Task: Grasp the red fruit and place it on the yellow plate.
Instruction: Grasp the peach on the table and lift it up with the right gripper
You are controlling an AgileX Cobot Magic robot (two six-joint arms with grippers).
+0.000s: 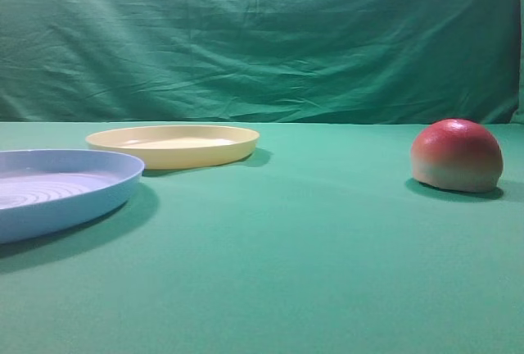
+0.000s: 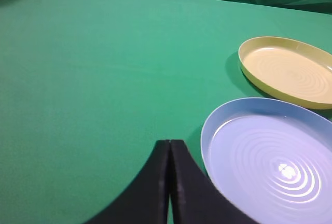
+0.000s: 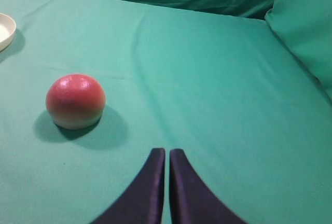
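Note:
The red fruit (image 1: 457, 155) sits flat side down on the green cloth at the right, also seen as the red fruit (image 3: 75, 101) in the right wrist view. The yellow plate (image 1: 173, 145) lies empty at the back left; the yellow plate (image 2: 288, 70) shows at the upper right of the left wrist view, and a sliver of the yellow plate (image 3: 6, 31) at the right wrist view's left edge. My right gripper (image 3: 166, 151) is shut and empty, apart from the fruit, which lies ahead to its left. My left gripper (image 2: 169, 141) is shut and empty, beside the blue plate.
A light blue plate (image 1: 57, 190) with concentric ridges lies at the front left, shown as the blue plate (image 2: 275, 156) just right of my left fingers. A green cloth backdrop (image 1: 262, 43) rises behind the table and folds up at the right (image 3: 306, 32).

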